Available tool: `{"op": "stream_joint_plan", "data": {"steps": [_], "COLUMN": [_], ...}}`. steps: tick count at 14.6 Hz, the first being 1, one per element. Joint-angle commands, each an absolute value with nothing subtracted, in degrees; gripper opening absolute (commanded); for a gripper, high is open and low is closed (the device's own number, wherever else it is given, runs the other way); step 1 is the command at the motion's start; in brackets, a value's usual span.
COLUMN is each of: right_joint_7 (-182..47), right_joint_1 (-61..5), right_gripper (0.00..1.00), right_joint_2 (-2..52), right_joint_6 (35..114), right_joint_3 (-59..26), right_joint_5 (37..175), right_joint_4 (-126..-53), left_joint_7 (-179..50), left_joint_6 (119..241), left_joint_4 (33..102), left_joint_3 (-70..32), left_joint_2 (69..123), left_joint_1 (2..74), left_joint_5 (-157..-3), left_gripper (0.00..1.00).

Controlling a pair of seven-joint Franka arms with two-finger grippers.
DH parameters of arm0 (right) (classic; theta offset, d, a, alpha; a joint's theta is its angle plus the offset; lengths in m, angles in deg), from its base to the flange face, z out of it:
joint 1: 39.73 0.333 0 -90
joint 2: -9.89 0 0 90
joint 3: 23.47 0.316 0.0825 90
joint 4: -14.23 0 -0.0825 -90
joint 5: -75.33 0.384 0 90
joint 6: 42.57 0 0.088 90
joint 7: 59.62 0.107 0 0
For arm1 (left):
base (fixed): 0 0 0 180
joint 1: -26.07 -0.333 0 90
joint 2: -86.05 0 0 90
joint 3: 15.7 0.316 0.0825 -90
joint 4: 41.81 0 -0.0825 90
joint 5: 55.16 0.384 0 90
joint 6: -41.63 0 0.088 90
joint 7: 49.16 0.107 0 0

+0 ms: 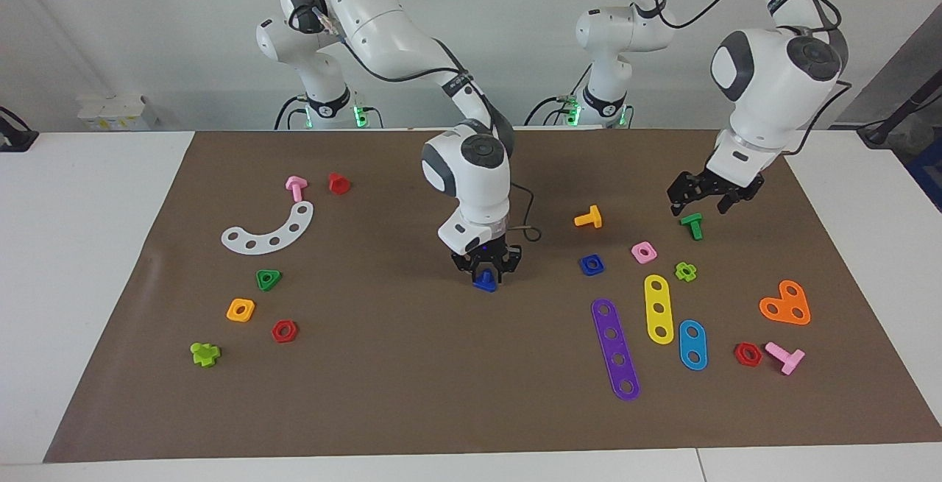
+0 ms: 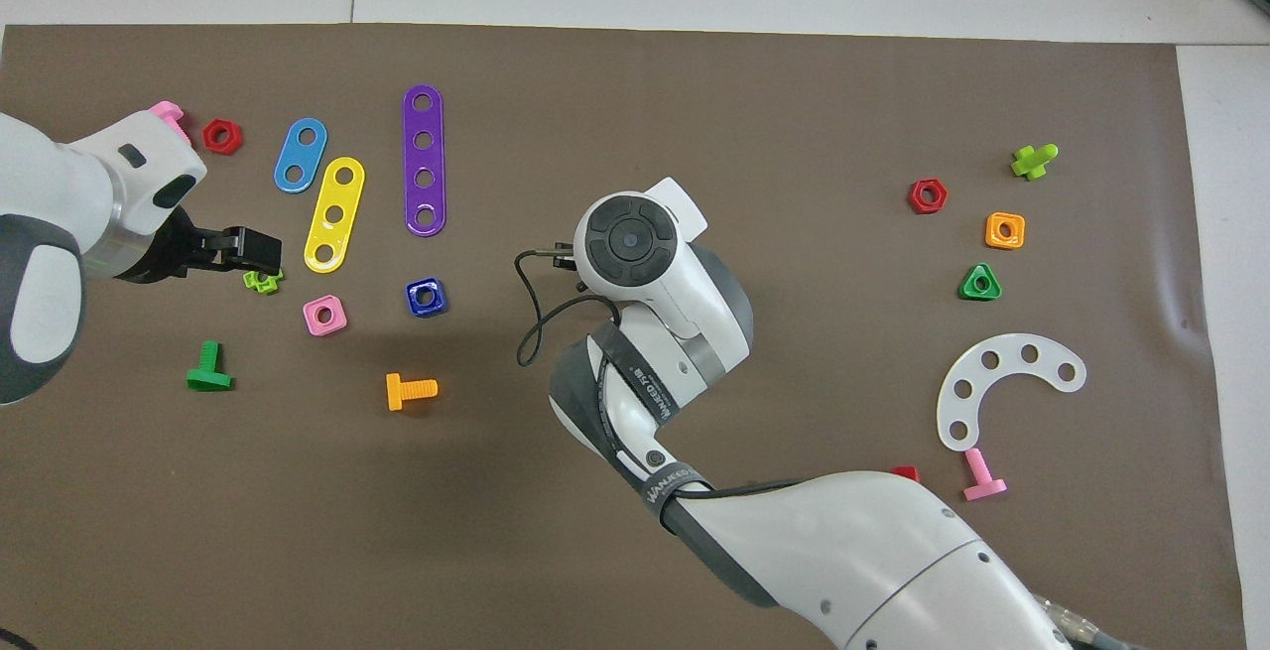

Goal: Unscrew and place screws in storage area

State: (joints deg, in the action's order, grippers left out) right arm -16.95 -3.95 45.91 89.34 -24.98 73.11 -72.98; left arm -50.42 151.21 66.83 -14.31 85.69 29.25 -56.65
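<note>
The left claw (image 1: 705,199) hangs with fingers apart high over the mat, moving. The blue nut (image 1: 591,265) lies loose beside the pink nut (image 1: 643,252). Mid-table, the right claw (image 1: 486,270) straddles the blue bolt (image 1: 484,282); whether it grips yet I cannot tell. Next, likely, closing and lifting; bare mat (image 1: 441,379) surrounds it.

On my screen a brown paper mat (image 1: 412,394) covers the white table (image 1: 73,246). Toward one end I see a white curved plastic strip with holes (image 1: 269,229), a green triangular nut (image 1: 268,279) and an orange square nut (image 1: 241,310). Toward the other lie a purple four-hole strip (image 1: 615,348), a yellow strip (image 1: 659,308) and an orange heart-shaped plate (image 1: 786,304).
</note>
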Motion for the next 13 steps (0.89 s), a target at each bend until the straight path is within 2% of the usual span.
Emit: {"op": "stream_joint_plan", "data": {"steps": [1, 2, 4, 5, 6, 13], "right_joint_7": [-17.4, -17.4, -17.5, -17.6, -18.2, -17.4], "right_joint_1": [-3.8, -3.8, -3.9, -3.9, -4.0, -4.8], "right_gripper": [0.51, 0.49, 0.39, 0.27, 0.0, 0.0], "right_joint_2": [45.6, 45.6, 45.5, 45.5, 45.6, 44.0], "right_joint_6": [90.8, 90.8, 90.8, 90.8, 90.7, 88.9], "right_joint_3": [-25.1, -25.1, -25.1, -25.1, -25.1, -26.1], "right_joint_5": [72.1, 71.8, 71.6, 71.5, 71.0, 70.2], "right_joint_4": [-74.0, -74.4, -74.5, -74.6, -74.5, -73.4], "left_joint_7": [-50.9, -51.0, -51.6, -52.0, -52.1, -52.6], "left_joint_6": [147.3, 143.6, 136.0, 133.8, 132.7, 131.9], "left_joint_4": [66.5, 64.1, 58.3, 57.2, 57.2, 57.0], "left_joint_3": [-14.7, -14.7, -14.7, -14.8, -15.3, -16.5], "left_joint_2": [81.6, 81.5, 82.2, 82.1, 81.7, 79.9], "left_joint_1": [28.4, 28.4, 28.4, 29.0, 29.2, 29.4], "left_joint_5": [-57.4, -57.1, -56.7, -55.1, -53.2, -53.2], "left_gripper": [1.0, 1.0, 1.0, 1.0, 1.0, 1.0]}}
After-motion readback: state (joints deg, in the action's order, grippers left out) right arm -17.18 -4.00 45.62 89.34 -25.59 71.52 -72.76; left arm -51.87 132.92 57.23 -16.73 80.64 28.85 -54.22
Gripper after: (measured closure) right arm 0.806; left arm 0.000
